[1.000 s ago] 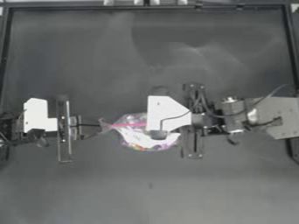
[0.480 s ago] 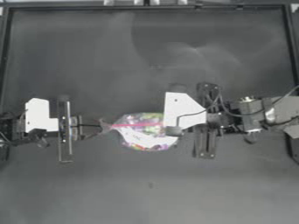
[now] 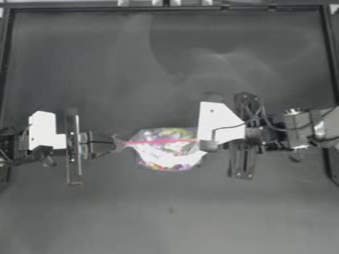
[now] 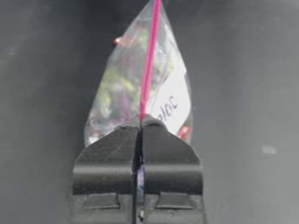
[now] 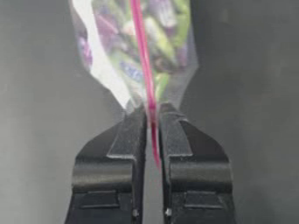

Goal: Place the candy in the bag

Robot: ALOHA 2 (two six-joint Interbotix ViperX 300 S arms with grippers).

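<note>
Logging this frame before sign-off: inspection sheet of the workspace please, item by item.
Surface: dark table, bare apart from the bag and the arms.
Bag: the bag lies mid-table, stretched between both grippers by its pink seal strip; colourful sweets show through it.
Candy: no separate red-orange sweet seen outside the bag.
Clutter: nothing seen.
Left gripper: left gripper shut on the bag's left end at the seal strip.
Right gripper: right gripper pinches the seal at the bag's right end.
Cables: dark cables loop over the right arm, none on the table.
Surroundings: raised frame runs round the table edge.
</note>
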